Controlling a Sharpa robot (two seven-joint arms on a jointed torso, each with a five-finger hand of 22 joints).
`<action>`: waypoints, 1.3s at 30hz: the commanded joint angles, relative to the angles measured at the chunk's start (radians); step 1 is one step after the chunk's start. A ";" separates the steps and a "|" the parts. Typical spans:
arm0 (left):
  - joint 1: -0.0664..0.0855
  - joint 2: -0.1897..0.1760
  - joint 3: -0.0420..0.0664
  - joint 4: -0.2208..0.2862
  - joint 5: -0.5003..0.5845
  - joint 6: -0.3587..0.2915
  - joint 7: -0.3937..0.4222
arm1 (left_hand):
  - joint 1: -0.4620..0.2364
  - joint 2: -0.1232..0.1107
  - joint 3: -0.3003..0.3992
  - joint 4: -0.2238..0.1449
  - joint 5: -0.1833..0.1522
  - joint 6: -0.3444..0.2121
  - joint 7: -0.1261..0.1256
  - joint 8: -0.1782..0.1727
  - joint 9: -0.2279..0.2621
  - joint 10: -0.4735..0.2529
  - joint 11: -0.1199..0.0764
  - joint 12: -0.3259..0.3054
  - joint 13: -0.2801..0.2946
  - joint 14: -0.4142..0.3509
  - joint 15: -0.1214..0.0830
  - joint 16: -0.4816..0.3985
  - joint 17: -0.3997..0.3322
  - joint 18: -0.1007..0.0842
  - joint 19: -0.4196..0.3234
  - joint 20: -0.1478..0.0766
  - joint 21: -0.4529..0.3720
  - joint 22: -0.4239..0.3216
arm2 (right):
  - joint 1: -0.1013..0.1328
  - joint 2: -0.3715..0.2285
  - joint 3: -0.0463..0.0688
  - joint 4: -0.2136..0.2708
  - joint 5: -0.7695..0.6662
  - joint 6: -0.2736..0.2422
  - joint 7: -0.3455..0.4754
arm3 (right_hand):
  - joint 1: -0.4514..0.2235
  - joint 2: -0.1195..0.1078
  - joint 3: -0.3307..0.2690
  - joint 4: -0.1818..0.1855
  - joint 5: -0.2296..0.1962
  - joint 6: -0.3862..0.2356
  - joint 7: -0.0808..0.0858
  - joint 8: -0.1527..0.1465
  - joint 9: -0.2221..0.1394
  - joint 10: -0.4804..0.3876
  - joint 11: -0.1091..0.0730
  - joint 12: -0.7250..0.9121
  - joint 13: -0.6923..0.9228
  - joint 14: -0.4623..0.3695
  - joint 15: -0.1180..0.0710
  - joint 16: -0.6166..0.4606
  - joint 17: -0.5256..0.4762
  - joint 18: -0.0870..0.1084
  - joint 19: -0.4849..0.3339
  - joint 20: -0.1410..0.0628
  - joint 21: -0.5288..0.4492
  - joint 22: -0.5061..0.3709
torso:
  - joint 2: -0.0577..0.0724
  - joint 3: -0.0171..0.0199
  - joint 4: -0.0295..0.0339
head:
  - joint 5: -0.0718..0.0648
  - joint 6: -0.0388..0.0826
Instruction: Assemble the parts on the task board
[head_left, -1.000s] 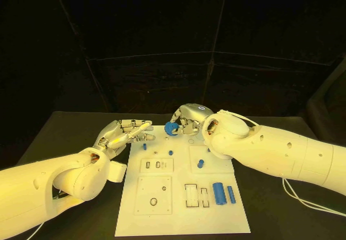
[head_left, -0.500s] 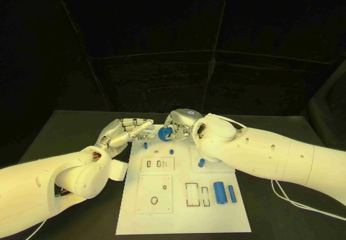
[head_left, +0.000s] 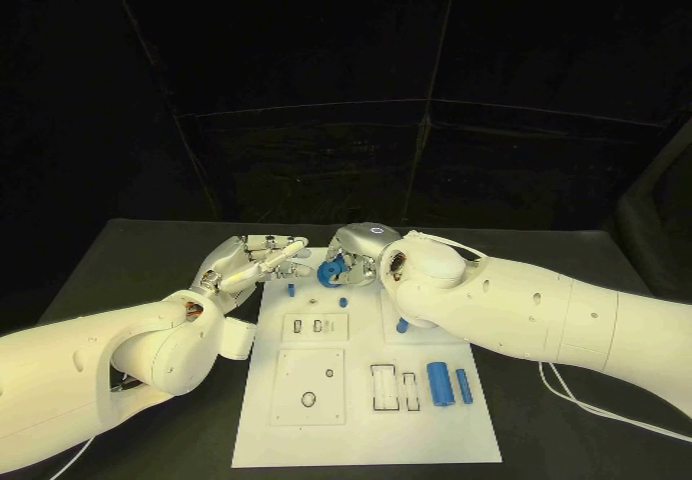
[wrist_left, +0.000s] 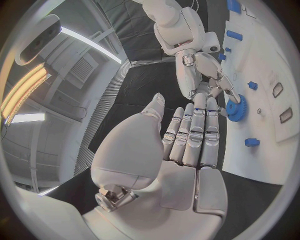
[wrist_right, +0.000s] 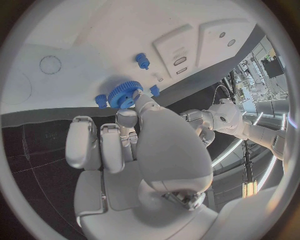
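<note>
Between the right hand's (head_left: 361, 252) fingertips sits the blue gear (head_left: 332, 272).

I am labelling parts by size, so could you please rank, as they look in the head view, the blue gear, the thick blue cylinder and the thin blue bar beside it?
1. Thick blue cylinder: largest.
2. Blue gear: looks bigger than the thin bar, but the right hand partly covers it and it lies farther away, so its rank is unsure.
3. Thin blue bar: similar length to the cylinder, clearly narrower.
</note>
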 joint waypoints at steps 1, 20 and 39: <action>0.002 0.001 0.001 0.000 -0.001 0.014 0.009 | -0.001 0.011 -0.001 -0.007 0.003 -0.005 0.004 -0.006 -0.001 -0.005 0.004 -0.004 -0.001 -0.002 0.008 -0.004 0.001 0.006 -0.001 0.005 -0.007 -0.001 | -0.001 0.000 -0.002 -0.005 -0.028 0.025 -0.013 | -0.002 -0.014 0.009 0.000 -0.009 0.039 -0.009 -0.009 0.000 -0.014 0.000 -0.013 -0.009 0.053 0.005 -0.003 0.004 -0.015 0.001 0.005 0.003 -0.003 | 0.000 -0.0001 -0.0008 | 0.001 -0.002; 0.002 0.000 0.001 -0.001 -0.001 0.014 0.009 | 0.001 0.013 0.001 -0.009 0.003 -0.005 0.004 -0.006 -0.001 -0.005 0.004 -0.004 -0.001 -0.002 0.008 -0.006 0.002 0.006 -0.001 0.006 -0.008 -0.002 | -0.002 -0.001 -0.003 -0.007 -0.051 0.008 -0.030 | -0.085 -0.069 0.002 0.014 0.017 -0.034 0.008 -0.060 0.001 -0.041 0.018 -0.071 -0.048 0.051 0.021 -0.009 -0.002 -0.013 -0.005 0.020 -0.001 -0.011 | 0.000 0.0001 -0.0009 | -0.001 -0.002; 0.002 -0.001 0.001 -0.001 -0.001 0.014 0.007 | 0.001 0.013 0.001 -0.010 0.003 -0.005 0.004 -0.006 -0.001 -0.005 0.004 -0.005 -0.001 -0.002 0.008 -0.006 0.002 0.006 -0.001 0.006 -0.008 -0.002 | -0.002 0.000 -0.003 -0.021 -0.012 0.078 -0.050 | -0.267 -0.009 -0.193 0.122 0.202 -0.057 0.017 -0.060 0.006 -0.053 0.030 -0.073 -0.043 0.051 0.031 -0.014 -0.003 -0.012 -0.007 0.031 -0.004 -0.013 | -0.001 -0.0001 -0.0009 | -0.003 -0.003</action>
